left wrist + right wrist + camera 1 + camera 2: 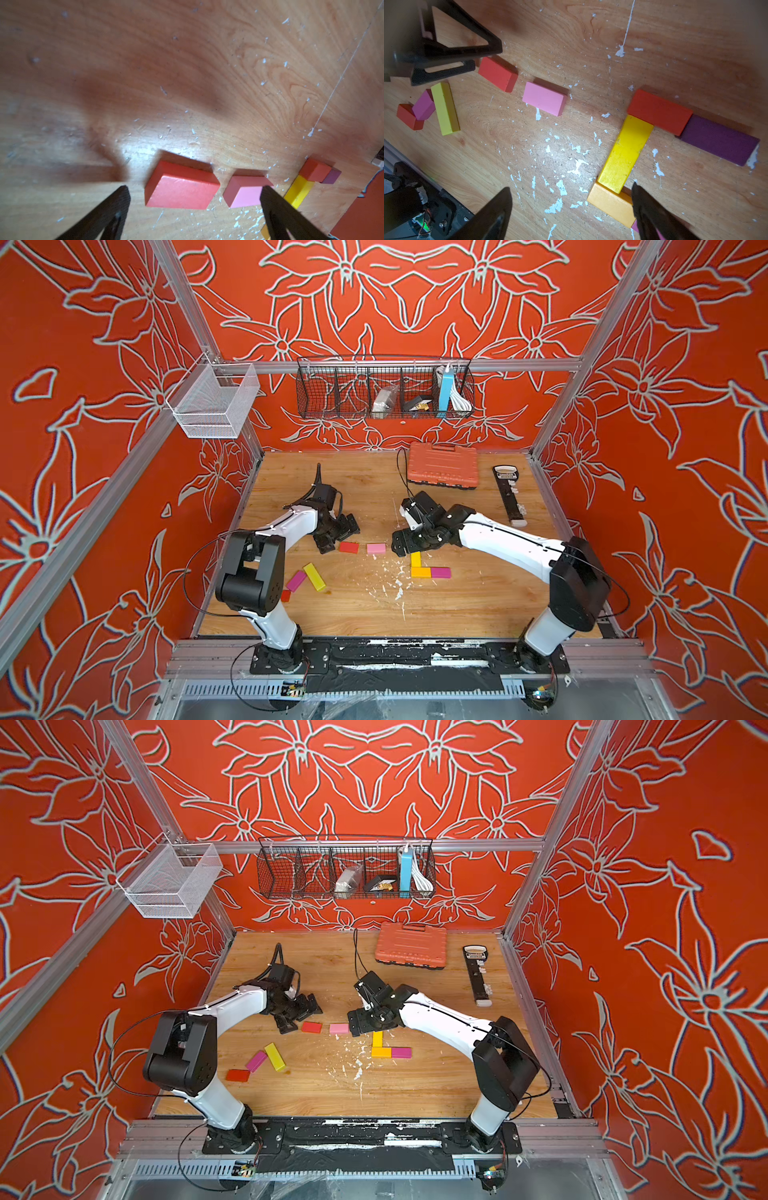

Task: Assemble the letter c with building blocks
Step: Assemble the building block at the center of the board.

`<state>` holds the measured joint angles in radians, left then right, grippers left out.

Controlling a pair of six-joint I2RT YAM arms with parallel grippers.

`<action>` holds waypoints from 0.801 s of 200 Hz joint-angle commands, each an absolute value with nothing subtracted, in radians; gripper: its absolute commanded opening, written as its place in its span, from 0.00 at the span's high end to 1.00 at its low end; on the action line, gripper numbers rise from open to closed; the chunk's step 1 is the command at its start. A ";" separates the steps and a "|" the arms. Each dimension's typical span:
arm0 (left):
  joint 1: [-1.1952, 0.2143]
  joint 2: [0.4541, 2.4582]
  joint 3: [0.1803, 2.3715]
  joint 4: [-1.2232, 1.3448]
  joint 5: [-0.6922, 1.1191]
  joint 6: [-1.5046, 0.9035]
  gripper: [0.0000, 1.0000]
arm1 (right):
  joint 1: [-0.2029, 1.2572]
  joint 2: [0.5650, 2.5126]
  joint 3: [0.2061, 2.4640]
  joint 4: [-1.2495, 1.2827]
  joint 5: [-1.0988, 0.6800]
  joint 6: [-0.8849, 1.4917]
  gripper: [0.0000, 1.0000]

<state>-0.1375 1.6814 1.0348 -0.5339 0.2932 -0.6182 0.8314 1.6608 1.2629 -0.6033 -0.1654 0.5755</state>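
Red block (182,187) lies just ahead of the left end effector (194,190).

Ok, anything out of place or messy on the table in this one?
Yes: white flakes litter the middle of the wooden table. Also, a magenta block lies askew, up against a red block beside a yellow bar.

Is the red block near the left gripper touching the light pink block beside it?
Apart. The right wrist view shows a clear gap between the red block and the light pink block; the left wrist view agrees.
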 commanded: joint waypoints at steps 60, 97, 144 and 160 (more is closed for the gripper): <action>-0.140 1.721 1.060 -0.487 0.330 -0.603 0.02 | 0.827 1.644 1.272 -0.607 -0.176 0.587 0.08; -0.162 1.722 1.053 -0.475 0.335 -0.612 0.02 | 0.828 1.649 1.269 -0.606 -0.176 0.590 0.08; -0.190 1.715 1.039 -0.461 0.337 -0.634 0.02 | 0.828 1.651 1.267 -0.601 -0.179 0.592 0.08; -0.197 1.713 1.035 -0.457 0.338 -0.641 0.02 | 0.827 1.652 1.267 -0.601 -0.182 0.594 0.08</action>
